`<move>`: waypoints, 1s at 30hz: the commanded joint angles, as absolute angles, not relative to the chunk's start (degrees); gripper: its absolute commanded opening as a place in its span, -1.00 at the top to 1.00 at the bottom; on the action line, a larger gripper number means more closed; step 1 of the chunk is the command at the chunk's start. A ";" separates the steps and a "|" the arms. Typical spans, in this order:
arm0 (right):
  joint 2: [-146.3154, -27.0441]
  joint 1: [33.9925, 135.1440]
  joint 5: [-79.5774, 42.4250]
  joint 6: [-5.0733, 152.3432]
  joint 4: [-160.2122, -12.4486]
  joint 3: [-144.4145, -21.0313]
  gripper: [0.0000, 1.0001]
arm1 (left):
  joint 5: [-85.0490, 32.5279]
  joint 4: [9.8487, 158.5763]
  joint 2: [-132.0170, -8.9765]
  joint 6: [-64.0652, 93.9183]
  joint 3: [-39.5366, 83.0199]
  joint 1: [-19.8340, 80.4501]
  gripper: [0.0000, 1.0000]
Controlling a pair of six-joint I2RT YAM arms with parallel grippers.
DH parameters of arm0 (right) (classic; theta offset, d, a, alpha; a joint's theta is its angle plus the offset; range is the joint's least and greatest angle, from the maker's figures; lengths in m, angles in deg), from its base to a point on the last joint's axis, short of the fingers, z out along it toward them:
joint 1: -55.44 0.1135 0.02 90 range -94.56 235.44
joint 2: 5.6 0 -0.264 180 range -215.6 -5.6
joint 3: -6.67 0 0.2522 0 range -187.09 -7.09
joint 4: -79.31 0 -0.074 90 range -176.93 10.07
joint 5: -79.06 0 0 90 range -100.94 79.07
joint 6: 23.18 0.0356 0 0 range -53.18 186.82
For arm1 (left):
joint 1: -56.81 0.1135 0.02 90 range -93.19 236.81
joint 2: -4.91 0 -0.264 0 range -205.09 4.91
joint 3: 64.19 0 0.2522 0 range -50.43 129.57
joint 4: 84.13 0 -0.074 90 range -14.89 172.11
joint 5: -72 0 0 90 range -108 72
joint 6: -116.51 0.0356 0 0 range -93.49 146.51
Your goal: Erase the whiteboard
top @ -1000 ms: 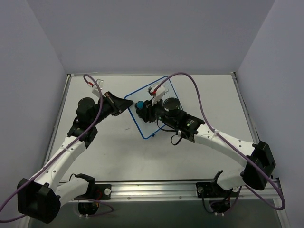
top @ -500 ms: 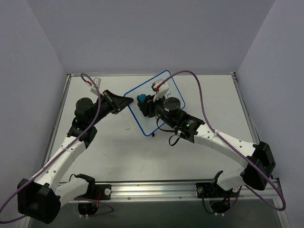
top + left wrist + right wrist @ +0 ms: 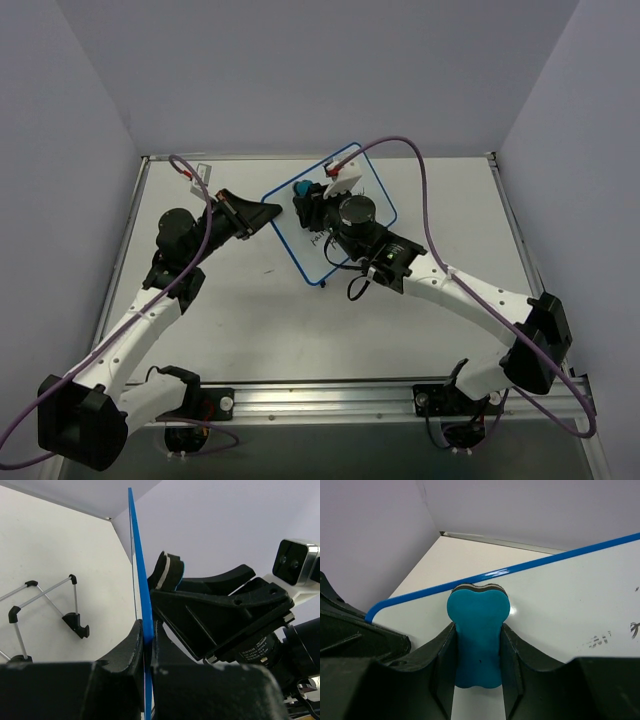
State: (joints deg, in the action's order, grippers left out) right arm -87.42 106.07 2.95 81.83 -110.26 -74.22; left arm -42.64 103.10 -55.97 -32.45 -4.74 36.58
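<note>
The whiteboard (image 3: pixel 372 203), white with a thin blue rim, stands tilted near the table's far middle. My left gripper (image 3: pixel 266 213) is shut on its left edge; the left wrist view shows the blue rim (image 3: pixel 137 565) edge-on between the jaws (image 3: pixel 148 637). My right gripper (image 3: pixel 303 196) is shut on a blue eraser (image 3: pixel 301 187) and presses it against the board's upper left part. In the right wrist view the eraser (image 3: pixel 478 630) sits between the fingers, just below the rim (image 3: pixel 520 569). Faint black writing (image 3: pixel 600 639) shows on the board (image 3: pixel 560 605) to the right.
A small wire stand with black feet (image 3: pixel 47 607) rests on the table behind the board in the left wrist view. The table's back wall and side walls close in the space. Purple cables arc over both arms.
My right gripper has moved the eraser up across the board, toward the top rim. The board has shifted and turned slightly with it. The left gripper has kept its hold.
</note>
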 commanded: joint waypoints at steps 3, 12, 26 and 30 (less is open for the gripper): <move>-92.43 105.89 5.50 82.20 -106.97 -78.10 0.86 | -52.98 121.04 -53.80 -40.03 -2.26 35.10 0.95; -94.46 105.98 4.01 83.69 -103.72 -80.84 0.86 | -52.81 118.60 -52.66 -38.27 -2.44 35.19 0.95; -80.32 109.58 -2.84 85.72 -104.40 -55.53 0.88 | -48.24 110.67 -49.67 -32.73 0.11 36.24 0.95; -77.76 109.93 -5.57 85.19 -114.14 -50.25 0.86 | -47.09 112.34 -50.11 -34.75 -1.03 36.33 0.95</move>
State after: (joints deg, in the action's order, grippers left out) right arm -77.72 108.85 -0.76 85.45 -110.35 -53.44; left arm -42.29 95.19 -54.33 -26.97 -5.63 37.32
